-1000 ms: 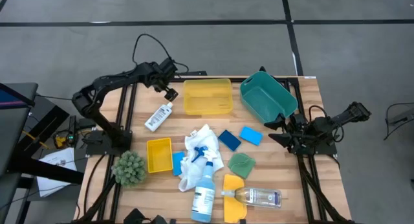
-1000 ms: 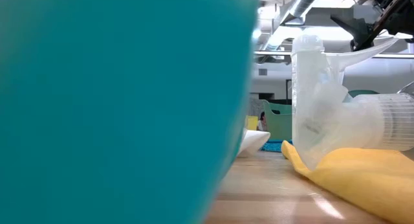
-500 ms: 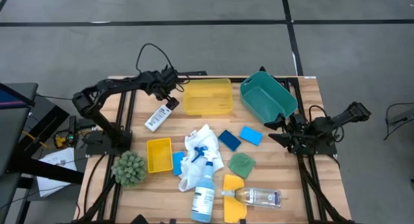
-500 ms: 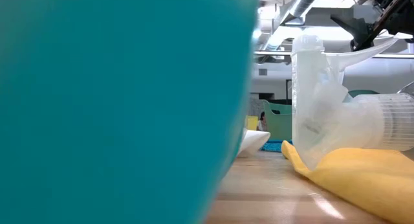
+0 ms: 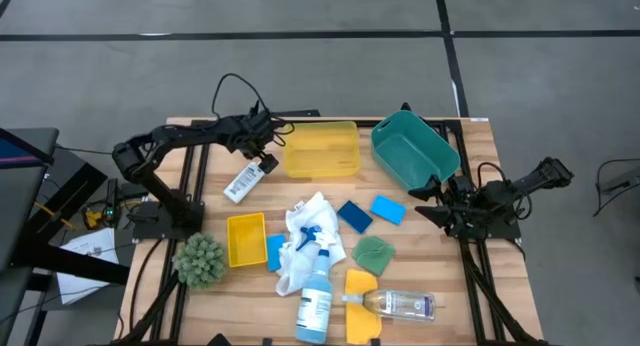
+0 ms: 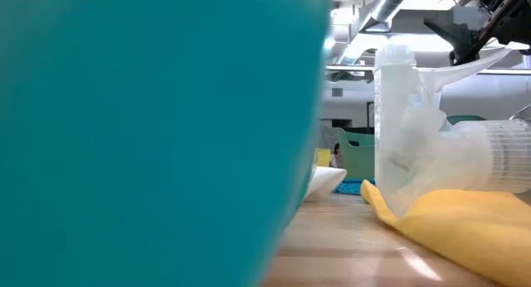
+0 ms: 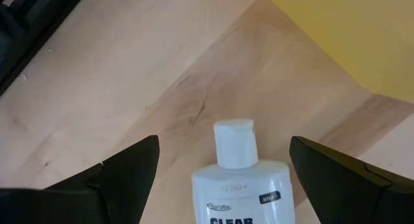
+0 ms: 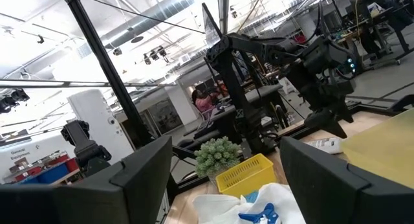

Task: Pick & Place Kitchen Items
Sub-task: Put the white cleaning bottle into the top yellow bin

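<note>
the step in hand looks like the approach to the first pick: the left gripper [image 5: 268,158] hangs low over the cap end of the white bottle [image 5: 245,180], which lies flat on the bare wood of the table [image 5: 470,286] between the arm's base and the large yellow tray [image 5: 321,149]. in the left wrist view the bottle's cap [image 7: 234,142] sits between the two dark fingers [image 7: 123,169], which stand spread wide on either side with clear wood showing between each finger and the bottle, so the claw is released and grasps nothing.

the next move, as a judgement, calls for a short descent until the fingers straddle the neck or shoulder of the bottle, then a close. the bottle lies at a slant to the table edge, so the wrist must stay lined up across its narrow width, or the fingers may push it into a roll instead of pinching it.

the right gripper [image 5: 418,191] waits near the teal bin [image 5: 412,151], its fingers parted in its own wrist view and holding nothing.

the rest of the goods lie untouched in the middle of the table: the blue-liquid spray bottle [image 5: 317,291] on the white cloth [image 5: 305,226], two blue sponges [image 5: 370,212], the green cloth [image 5: 373,254], and the clear bottle [image 5: 400,305] on the yellow cloth [image 5: 361,308].
</note>
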Action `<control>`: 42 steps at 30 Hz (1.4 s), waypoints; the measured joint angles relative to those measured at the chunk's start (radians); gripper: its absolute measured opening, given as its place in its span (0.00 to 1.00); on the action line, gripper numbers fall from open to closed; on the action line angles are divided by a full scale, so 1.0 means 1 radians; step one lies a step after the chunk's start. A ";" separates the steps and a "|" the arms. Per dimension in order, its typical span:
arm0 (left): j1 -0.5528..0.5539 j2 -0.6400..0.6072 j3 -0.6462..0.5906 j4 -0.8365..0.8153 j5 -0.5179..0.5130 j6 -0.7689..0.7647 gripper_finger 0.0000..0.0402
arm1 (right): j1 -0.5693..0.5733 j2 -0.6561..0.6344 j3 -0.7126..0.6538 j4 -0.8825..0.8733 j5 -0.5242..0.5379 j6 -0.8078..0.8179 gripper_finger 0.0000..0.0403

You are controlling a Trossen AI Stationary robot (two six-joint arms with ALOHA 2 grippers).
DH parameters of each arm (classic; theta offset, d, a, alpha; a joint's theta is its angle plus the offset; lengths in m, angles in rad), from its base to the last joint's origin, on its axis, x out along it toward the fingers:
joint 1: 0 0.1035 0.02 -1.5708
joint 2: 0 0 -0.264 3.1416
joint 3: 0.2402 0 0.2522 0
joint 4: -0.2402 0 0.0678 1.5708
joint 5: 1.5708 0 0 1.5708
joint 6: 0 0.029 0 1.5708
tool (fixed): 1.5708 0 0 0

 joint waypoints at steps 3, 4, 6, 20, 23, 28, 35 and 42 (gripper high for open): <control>0.000 0.000 -0.016 0.032 -0.001 0.000 0.84 | 0.000 0.000 0.000 0.000 0.000 0.002 0.69; 0.000 0.000 -0.021 0.045 -0.003 0.000 0.83 | 0.000 0.000 0.000 0.000 0.000 0.002 0.69; 0.000 0.000 -0.033 0.066 -0.003 0.000 0.82 | 0.000 0.000 0.000 0.000 0.000 0.002 0.69; 0.000 0.009 -0.047 0.092 -0.002 0.004 0.78 | 0.000 0.000 0.000 0.000 -0.001 0.002 0.69; -0.004 0.030 -0.047 0.093 0.004 0.009 0.78 | 0.000 0.000 0.000 0.000 -0.001 0.002 0.69; -0.006 0.063 -0.047 0.094 0.005 0.017 0.78 | 0.000 0.000 0.000 0.000 -0.001 0.002 0.69; -0.006 0.065 -0.047 0.102 0.006 0.024 0.78 | 0.000 0.000 0.000 0.000 -0.001 0.002 0.69; -0.006 0.065 -0.047 0.102 0.008 0.031 0.72 | 0.000 0.000 0.000 0.000 -0.001 0.002 0.69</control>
